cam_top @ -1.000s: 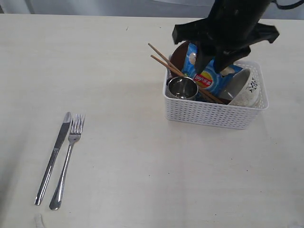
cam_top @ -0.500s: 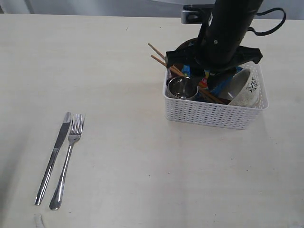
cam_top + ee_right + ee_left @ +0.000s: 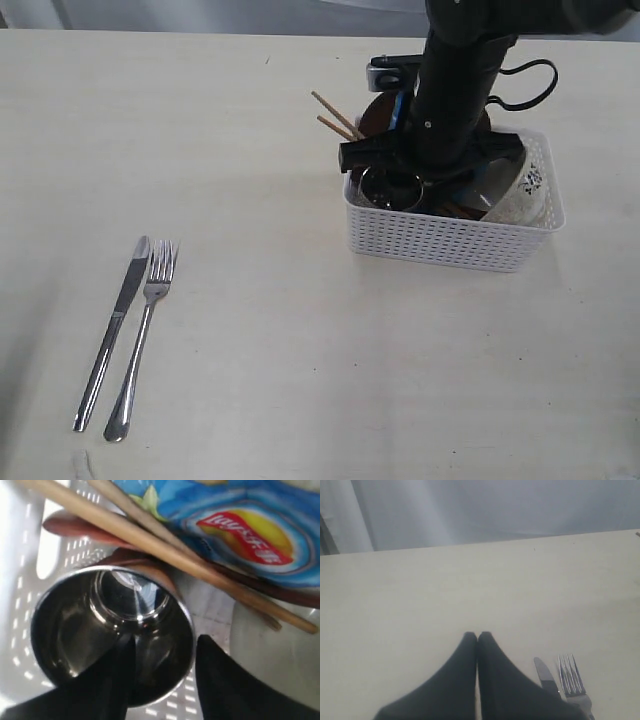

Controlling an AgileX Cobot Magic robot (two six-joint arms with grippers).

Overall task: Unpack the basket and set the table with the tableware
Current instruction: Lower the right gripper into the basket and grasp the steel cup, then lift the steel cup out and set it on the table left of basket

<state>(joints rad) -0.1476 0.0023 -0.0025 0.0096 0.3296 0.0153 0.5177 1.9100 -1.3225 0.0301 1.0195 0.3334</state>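
The white basket [image 3: 450, 240] stands at the right of the table [image 3: 300, 330]. My right gripper [image 3: 398, 180] [image 3: 166, 642] is down inside it, open, with one finger in the steel cup [image 3: 90, 625] and the other outside its rim. Behind the cup, wooden chopsticks [image 3: 150, 535] lie across a reddish wooden spoon [image 3: 75, 527]. The chopstick ends [image 3: 335, 115] stick out over the basket's rim beside the brown plate [image 3: 373, 115]. The white bowl [image 3: 525, 190] leans at the basket's right end. A knife [image 3: 110, 335] and fork [image 3: 145, 330] lie side by side at the left. My left gripper [image 3: 478, 636] is shut above the table near them.
A blue chip bag [image 3: 250, 530] lies in the basket under the chopsticks, mostly hidden by the right arm in the exterior view. The left wrist view also shows the knife [image 3: 546, 677] and the fork [image 3: 571, 677].
My right arm has come down into the basket over the cup and now hides most of the chip bag. The knife and fork have not moved.
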